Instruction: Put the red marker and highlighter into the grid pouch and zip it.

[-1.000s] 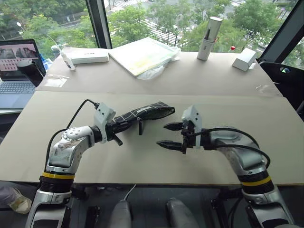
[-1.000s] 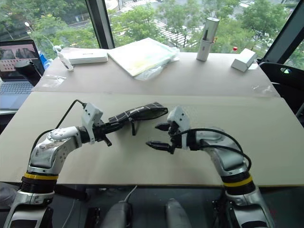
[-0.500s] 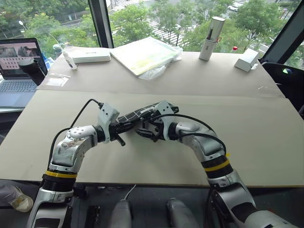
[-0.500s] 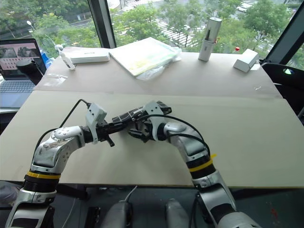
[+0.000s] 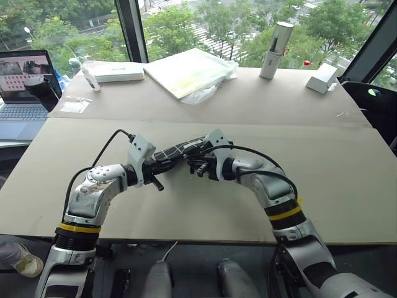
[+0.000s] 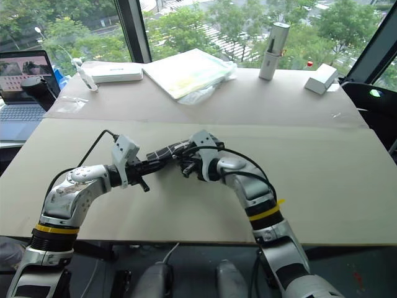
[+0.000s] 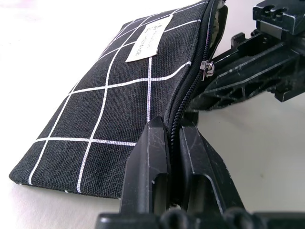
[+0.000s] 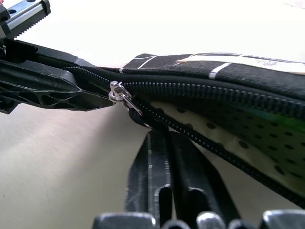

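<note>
The grid pouch (image 5: pixel 183 149), black with white lines and a small white label (image 7: pixel 148 37), is held out over the cardboard tabletop. My left gripper (image 5: pixel 162 166) is shut on the pouch's zipper edge at its near end (image 7: pixel 174 126). My right gripper (image 5: pixel 197 166) has come in from the right and is shut on the black zipper pull just below the metal slider (image 8: pixel 116 93). Past the slider the pouch mouth gapes, showing its pale dotted lining (image 8: pixel 248 138). The red marker and the highlighter are hidden from view.
At the back of the table stand a laptop (image 5: pixel 25 81), a white box (image 5: pixel 118 72), a plastic-wrapped pad (image 5: pixel 189 69), a silver cylinder (image 5: pixel 276 49) and a small white block (image 5: pixel 321 77). Bare cardboard lies around both arms.
My right gripper, open a second ago and off to the right, swung left to the pouch and shut on the zipper pull. The left gripper and pouch stayed put.
</note>
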Tool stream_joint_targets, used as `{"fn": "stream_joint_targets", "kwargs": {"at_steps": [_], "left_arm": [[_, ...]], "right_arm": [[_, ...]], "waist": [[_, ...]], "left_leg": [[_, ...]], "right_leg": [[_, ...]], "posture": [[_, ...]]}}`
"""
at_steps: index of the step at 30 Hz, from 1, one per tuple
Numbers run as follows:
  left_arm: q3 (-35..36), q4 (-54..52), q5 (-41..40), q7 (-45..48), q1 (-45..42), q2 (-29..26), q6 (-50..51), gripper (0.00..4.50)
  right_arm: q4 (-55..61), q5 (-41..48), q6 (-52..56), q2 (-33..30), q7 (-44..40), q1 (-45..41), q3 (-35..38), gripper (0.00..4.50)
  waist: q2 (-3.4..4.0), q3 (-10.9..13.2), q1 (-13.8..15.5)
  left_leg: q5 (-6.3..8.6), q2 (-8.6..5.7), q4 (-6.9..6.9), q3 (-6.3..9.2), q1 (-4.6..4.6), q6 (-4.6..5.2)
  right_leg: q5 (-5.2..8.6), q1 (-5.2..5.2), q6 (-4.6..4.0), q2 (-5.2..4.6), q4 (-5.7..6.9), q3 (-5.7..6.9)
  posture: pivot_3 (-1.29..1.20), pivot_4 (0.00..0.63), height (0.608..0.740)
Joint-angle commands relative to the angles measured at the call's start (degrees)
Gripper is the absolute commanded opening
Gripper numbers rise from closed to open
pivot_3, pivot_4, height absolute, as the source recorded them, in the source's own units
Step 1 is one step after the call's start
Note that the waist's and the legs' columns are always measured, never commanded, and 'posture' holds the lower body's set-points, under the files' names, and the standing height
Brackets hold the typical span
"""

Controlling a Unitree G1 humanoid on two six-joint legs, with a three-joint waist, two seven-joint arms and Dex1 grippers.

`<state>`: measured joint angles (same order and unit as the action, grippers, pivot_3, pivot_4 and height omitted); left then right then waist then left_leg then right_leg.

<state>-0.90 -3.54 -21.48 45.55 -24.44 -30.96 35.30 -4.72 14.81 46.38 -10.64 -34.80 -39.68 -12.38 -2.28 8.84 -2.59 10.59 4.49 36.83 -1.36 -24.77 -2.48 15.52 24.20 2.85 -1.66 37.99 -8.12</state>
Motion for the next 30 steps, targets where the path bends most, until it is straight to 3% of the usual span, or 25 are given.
{"fn": "stream_joint_targets", "kwargs": {"at_steps": [1,7,12,15,23,25,26,30], "left_arm": [[1.53,-0.99,-0.40,-0.36,-0.13,-0.34,-0.87,0.00],[1.81,-1.28,-0.58,-0.80,0.32,-0.29,-0.84,0.00],[2.10,-1.75,-0.78,-0.97,1.42,-0.42,-1.02,0.00],[2.09,-1.77,-0.84,-1.01,1.53,-0.36,-1.03,0.00],[1.72,-0.67,-0.87,-0.89,0.60,-0.21,-1.34,0.00],[1.57,-0.39,-0.83,-0.81,0.26,-0.12,-1.45,0.00],[1.45,-0.31,-0.81,-0.80,0.10,-0.03,-1.49,0.00],[1.16,-0.21,-0.82,-0.59,-0.13,0.06,-1.65,0.00]], "right_arm": [[3.55,1.55,0.24,-1.40,-0.87,0.57,2.04,0.01],[4.28,0.84,0.64,-6.03,-1.05,1.26,4.40,0.01],[1.74,-1.00,-0.39,-16.74,-2.98,2.81,8.41,0.01],[-0.61,-1.18,-1.47,-20.10,-2.51,2.98,10.28,0.01],[-0.36,0.36,-2.04,-19.98,-2.52,4.03,11.67,0.01],[0.65,1.74,-1.37,-18.86,-2.93,4.59,11.93,0.60],[1.76,2.78,-0.92,-18.51,-4.02,5.17,11.73,0.69],[3.57,5.16,0.99,-18.09,-6.05,6.34,11.94,2.15]], "waist": [[0.00,0.00,0.01],[0.00,0.00,0.13],[0.00,0.00,0.27],[-0.01,0.00,0.24],[-0.01,0.00,-0.15],[-0.01,0.00,0.00],[-0.01,0.00,0.14],[0.00,0.00,0.12]], "left_leg": [[0.00,0.00,0.00,0.00,0.00,0.00],[0.00,0.00,0.00,0.00,-0.01,0.00],[0.00,-0.01,0.00,0.00,-0.01,0.00],[0.00,-0.02,0.00,-0.01,-0.05,0.00],[0.01,0.00,-0.09,0.00,-0.03,0.01],[0.01,0.00,-0.07,0.00,-0.03,0.01],[0.00,-0.01,-0.07,0.00,-0.03,0.01],[0.00,-0.01,-0.07,0.00,-0.03,0.01]], "right_leg": [[0.00,0.00,0.00,0.00,0.00,0.00],[0.00,-0.01,0.00,-0.01,-0.02,0.00],[0.00,-0.02,0.00,-0.01,-0.04,0.00],[0.00,-0.02,0.00,-0.03,-0.12,0.00],[0.01,0.00,-0.01,0.01,-0.15,-0.05],[0.01,-0.03,-0.01,0.01,-0.16,-0.04],[0.01,-0.03,-0.01,0.01,-0.16,-0.04],[0.01,-0.02,-0.01,0.01,-0.15,-0.04]], "posture": [[0.00,0.150,0.740],[0.00,0.150,0.740],[0.00,0.150,0.740],[0.00,0.150,0.740],[0.00,0.150,0.740],[0.00,0.150,0.740],[0.00,0.150,0.740],[0.00,0.150,0.740]]}}
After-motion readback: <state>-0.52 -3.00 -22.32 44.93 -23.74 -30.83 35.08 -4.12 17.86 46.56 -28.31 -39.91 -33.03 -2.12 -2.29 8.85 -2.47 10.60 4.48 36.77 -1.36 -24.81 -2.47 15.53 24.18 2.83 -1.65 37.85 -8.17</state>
